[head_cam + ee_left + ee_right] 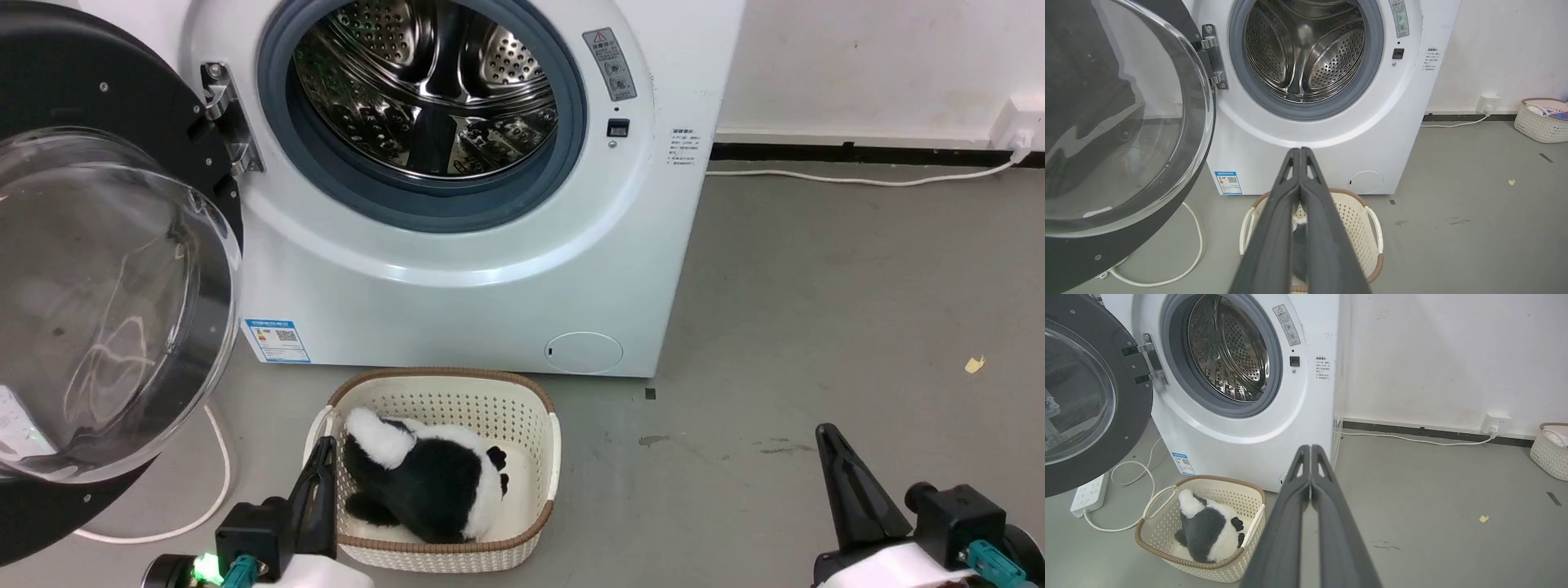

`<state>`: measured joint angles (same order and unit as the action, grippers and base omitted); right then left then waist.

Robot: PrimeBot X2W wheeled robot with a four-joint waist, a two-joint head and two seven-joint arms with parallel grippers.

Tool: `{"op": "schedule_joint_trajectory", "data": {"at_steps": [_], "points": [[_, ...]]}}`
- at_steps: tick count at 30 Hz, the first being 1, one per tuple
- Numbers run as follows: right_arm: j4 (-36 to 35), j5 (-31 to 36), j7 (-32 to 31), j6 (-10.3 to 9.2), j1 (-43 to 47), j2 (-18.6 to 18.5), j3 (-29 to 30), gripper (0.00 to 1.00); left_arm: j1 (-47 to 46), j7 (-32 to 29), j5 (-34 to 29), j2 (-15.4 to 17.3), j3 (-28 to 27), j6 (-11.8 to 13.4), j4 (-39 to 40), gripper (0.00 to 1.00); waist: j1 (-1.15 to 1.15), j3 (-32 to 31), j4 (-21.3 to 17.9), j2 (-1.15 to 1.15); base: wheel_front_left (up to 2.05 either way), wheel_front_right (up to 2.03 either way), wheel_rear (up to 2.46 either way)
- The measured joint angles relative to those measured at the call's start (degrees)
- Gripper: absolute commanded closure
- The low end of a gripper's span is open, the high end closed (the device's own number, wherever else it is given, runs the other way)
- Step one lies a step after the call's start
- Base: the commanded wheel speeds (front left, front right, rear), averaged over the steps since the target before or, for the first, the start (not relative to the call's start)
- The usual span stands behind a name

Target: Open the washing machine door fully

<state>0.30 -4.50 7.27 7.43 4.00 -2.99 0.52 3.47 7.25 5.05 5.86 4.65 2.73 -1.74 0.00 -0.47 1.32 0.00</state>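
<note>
The white washing machine [490, 302] stands against the wall with its steel drum [429, 82] exposed. Its door [98, 310], a black disc with a clear glass bowl, is swung wide open to the left on a metal hinge [229, 118]. The door also fills the left of the left wrist view [1118, 122] and shows in the right wrist view [1081, 396]. My left gripper [325, 445] is shut and empty, low at the bottom left, over the basket's left rim. My right gripper [826, 433] is shut and empty at the bottom right, above bare floor. Neither touches the door.
A cream basket [539, 425] holding a black-and-white plush toy [424, 482] sits on the floor before the machine. A white cable [216, 482] loops under the door, with a power strip [1088, 494] beside it. A second basket [1541, 122] stands by the wall at right.
</note>
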Motion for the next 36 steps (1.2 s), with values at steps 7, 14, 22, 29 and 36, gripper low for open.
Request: {"op": "schedule_joint_trajectory", "data": {"at_steps": [7,14,22,29,36], "points": [[0.0,0.4,-0.7,0.0,-1.0,0.0,0.0,1.0,0.0,-0.7,-0.4,-0.4,-0.4,-0.4,0.2,1.0,0.0,0.1,-0.2,0.0,0.0,0.0,0.0],[0.0,0.9,-1.7,0.0,-1.1,0.0,-0.1,1.0,-0.3,-1.7,-1.0,-1.0,-1.1,-0.9,0.4,1.0,0.0,0.1,-0.3,0.0,0.0,0.0,0.0],[0.0,1.3,-2.5,0.0,-1.1,0.0,-0.2,1.0,-0.8,-2.5,-1.7,-1.2,-1.7,-0.9,0.5,1.0,0.0,0.2,-0.5,0.0,0.0,0.0,0.0],[-0.1,2.0,-3.2,0.0,-1.7,0.0,-0.2,1.0,-1.2,-3.3,-2.3,-1.4,-2.0,-1.4,0.7,1.0,0.0,0.2,-0.6,0.0,0.0,0.0,0.0],[-0.1,2.5,-4.2,0.0,-2.2,0.0,-0.3,1.0,-1.4,-4.1,-2.9,-1.6,-2.5,-1.5,0.9,1.0,0.0,0.3,-0.8,0.0,0.0,0.0,0.0]]}}
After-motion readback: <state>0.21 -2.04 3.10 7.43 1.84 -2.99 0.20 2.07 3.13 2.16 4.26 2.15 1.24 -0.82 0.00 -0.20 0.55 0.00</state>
